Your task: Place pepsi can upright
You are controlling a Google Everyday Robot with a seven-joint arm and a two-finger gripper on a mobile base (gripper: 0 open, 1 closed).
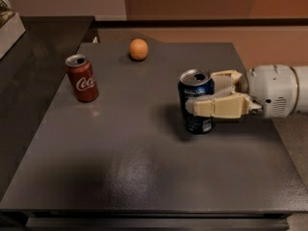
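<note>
The pepsi can [195,88], dark blue with a silver top, is held upright above the dark grey table [144,158], right of the middle. My gripper [204,93] reaches in from the right with its cream fingers [216,107] around the can's body, one in front and one behind. The gripper is shut on the can. The can's base is clear of the table top.
A red Coca-Cola can [83,78] stands upright at the left back of the table. An orange [138,49] lies at the back middle. A dark counter [29,57] adjoins the table on the left. The table edge runs close to my arm on the right.
</note>
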